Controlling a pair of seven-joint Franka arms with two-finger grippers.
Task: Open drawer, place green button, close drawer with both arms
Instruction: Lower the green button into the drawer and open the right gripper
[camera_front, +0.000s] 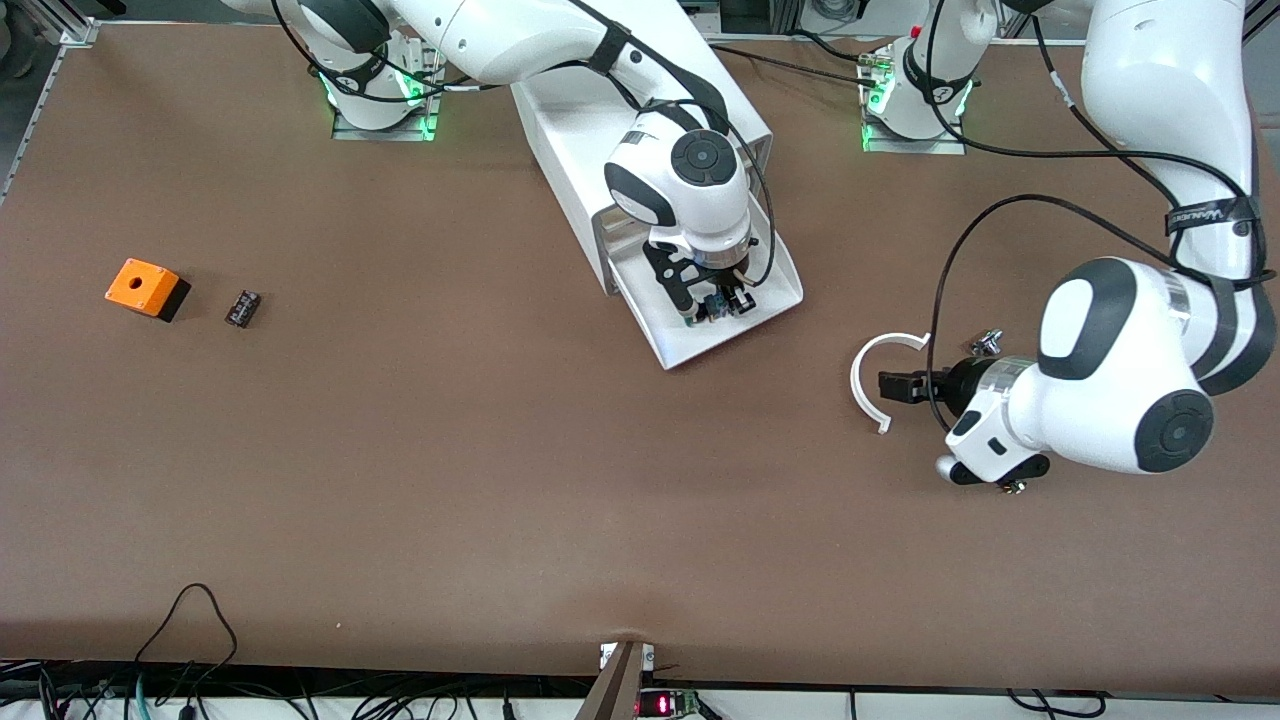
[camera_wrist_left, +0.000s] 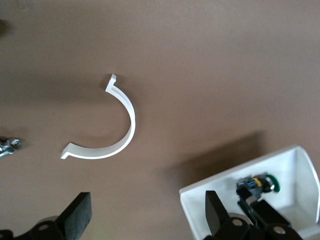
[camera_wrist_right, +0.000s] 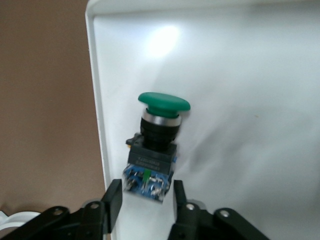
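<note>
The drawer (camera_front: 683, 352) stands pulled out of the white cabinet (camera_front: 570, 130), nearer the front camera than it. The green-capped button (camera_front: 712, 305) lies on its side in the drawer. My right gripper (camera_front: 715, 311) is down in the drawer, open, a finger on each side of the button's blue end with a gap at both. The right wrist view shows the button (camera_wrist_right: 159, 135), the drawer floor (camera_wrist_right: 240, 75) and this gripper (camera_wrist_right: 146, 192). My left gripper (camera_front: 888, 388) is open and empty over the table toward the left arm's end. Its wrist view (camera_wrist_left: 147, 205) shows the drawer (camera_wrist_left: 300, 165) and the button (camera_wrist_left: 265, 184).
A white C-shaped ring (camera_front: 862, 385) (camera_wrist_left: 131, 115) lies by the left gripper, with a small silver knob (camera_front: 985, 343) (camera_wrist_left: 9, 146) close by. An orange box with a hole (camera_front: 143, 287) and a small black part (camera_front: 242, 307) lie toward the right arm's end.
</note>
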